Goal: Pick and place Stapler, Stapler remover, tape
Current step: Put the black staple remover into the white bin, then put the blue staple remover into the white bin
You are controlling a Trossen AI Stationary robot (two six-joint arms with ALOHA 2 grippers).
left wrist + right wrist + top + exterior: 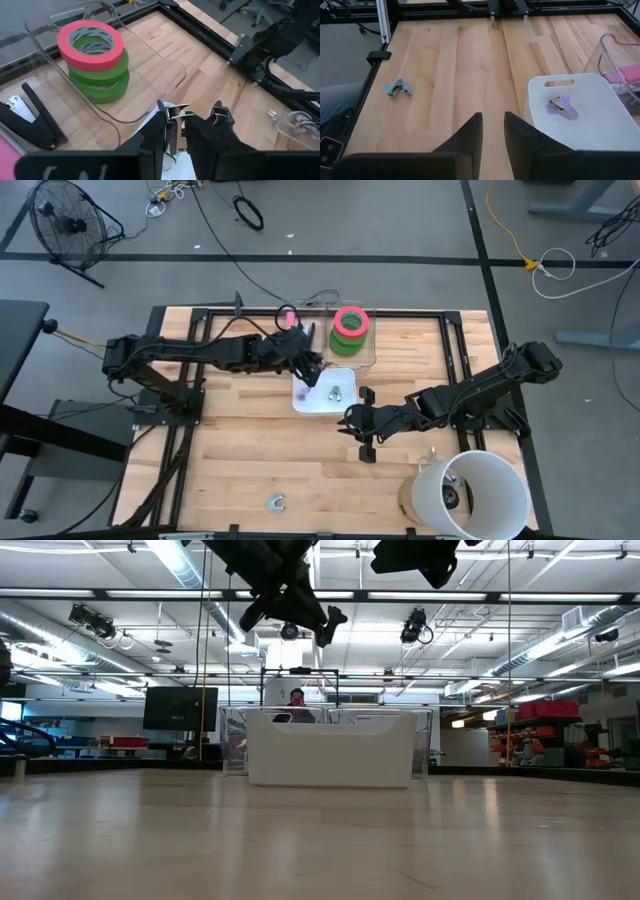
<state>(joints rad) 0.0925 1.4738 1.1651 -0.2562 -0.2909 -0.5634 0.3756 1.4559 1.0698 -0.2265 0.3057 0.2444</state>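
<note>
Fingers (172, 131) of the left gripper (306, 372) stand slightly apart over the white tray (345, 405), a silver staple remover (176, 112) at their tips; a grip cannot be told. High view: three tape rolls (349, 330) stacked in the clear bin (372, 350) near the far edge. Right wrist view: right gripper (492, 131) fingers narrowly open, empty; a purple remover (562, 108) in the tray; a grey remover (397, 88) on the surface (460, 65).

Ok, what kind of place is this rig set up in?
Probably an open lab or workshop: exposed ceiling ducts and strip lights, red shelving behind, cables and a floor fan on the concrete floor.
</note>
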